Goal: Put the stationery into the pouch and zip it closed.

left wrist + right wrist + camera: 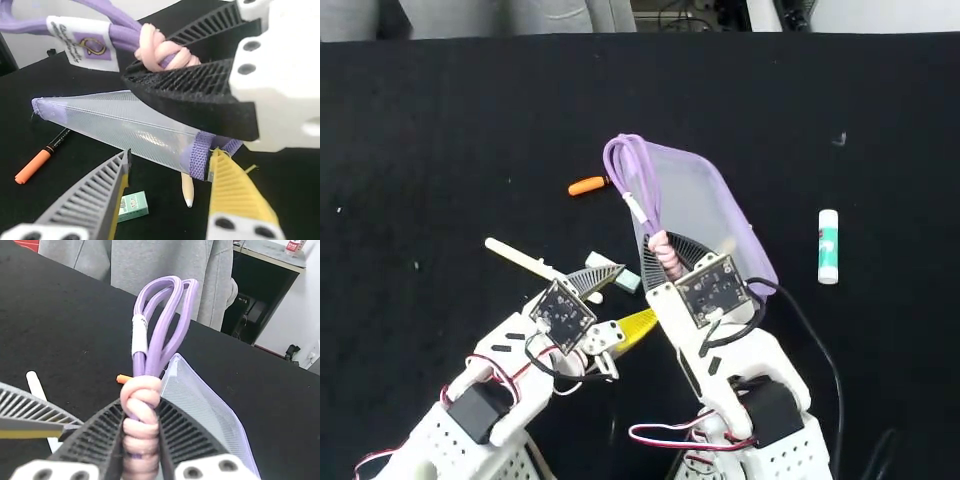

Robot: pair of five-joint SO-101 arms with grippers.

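Tension is the whole game here. Right tool (140,407) is clamped tight on the pink knotted cord (141,395) at the base of the purple strap loop (160,315), holding up one end of the mesh pouch (705,200), which sits mid-worktop (440,130). Left tool (170,160) gapes wide, with its grey and yellow jaws either side of the pouch's purple corner tab (199,159). The yellow one is right up against the tab, and contact is hard to call.

My read is that this corner needs bracing. Slide in deeper so the jaws bite the tab's webbing rather than the slippery mesh, and close firmly before the right side pulls. Keep both pulls opposed along the zip line.

Nothing's packed yet. Orange marker (588,185) lies at the pouch's ten o'clock and glue stick (828,245) at three, with eraser (626,281) and white pencil (525,260) round eight.
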